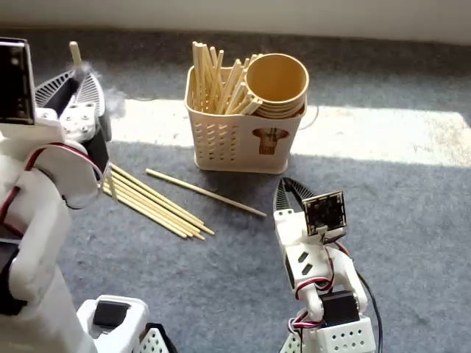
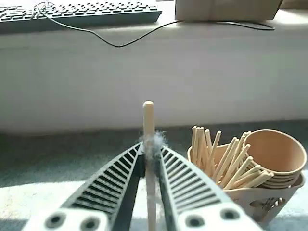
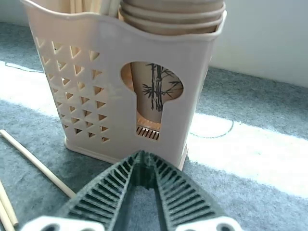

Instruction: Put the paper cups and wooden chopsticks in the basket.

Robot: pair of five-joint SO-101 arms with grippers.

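Since the left gripper (image 2: 149,150), clamped on one upright chopstick (image 2: 148,115) beside the basket (image 1: 221,140), must clear its rim, carry high before lowering; right gripper (image 3: 140,159) pinched empty before the basket.

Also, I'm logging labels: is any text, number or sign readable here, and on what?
None can be read.
The paper cup, seen through the cutout in the basket, bears a bamboo drawing, no letters.
The keyboard has key legends too small to read.
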